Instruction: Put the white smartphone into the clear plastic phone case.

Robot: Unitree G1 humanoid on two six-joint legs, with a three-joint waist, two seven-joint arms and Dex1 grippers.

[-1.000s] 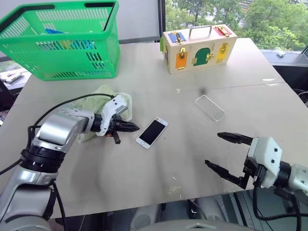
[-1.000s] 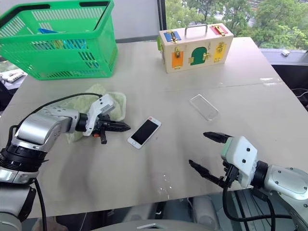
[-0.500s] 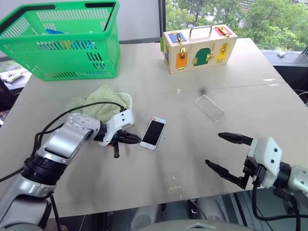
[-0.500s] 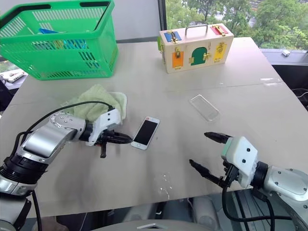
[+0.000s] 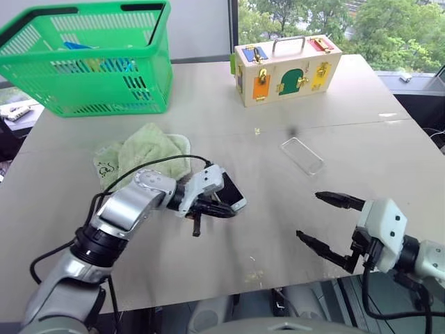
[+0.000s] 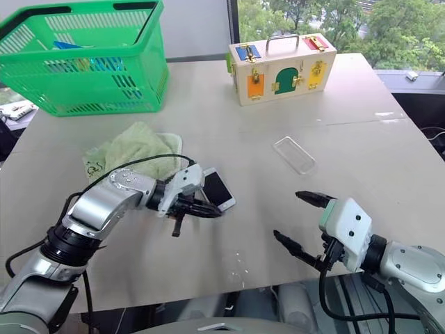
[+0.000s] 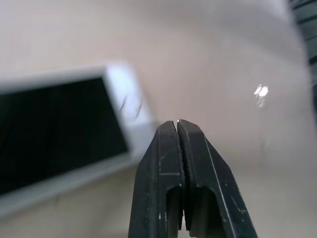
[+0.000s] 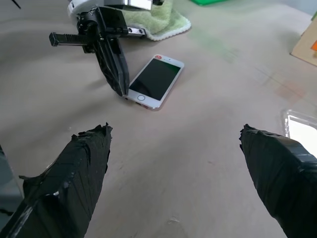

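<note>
At the left fingers' [image 8: 118,79] tips, white smartphone [image 8: 154,81].

white smartphone [image 8: 155,81]: flat on the table [image 5: 208,97], screen up, black glass with white bezels, rounded corners, home-button end toward the table's near edge. Sits skewed to the table edges, near the middle of the table.

clear plastic phone case [image 5: 302,154]: thin transparent shell, rounded corners, raised rim, lying flat and open side up, empty. Also skewed. Well apart from the smartphone, on its right and further back.
</note>
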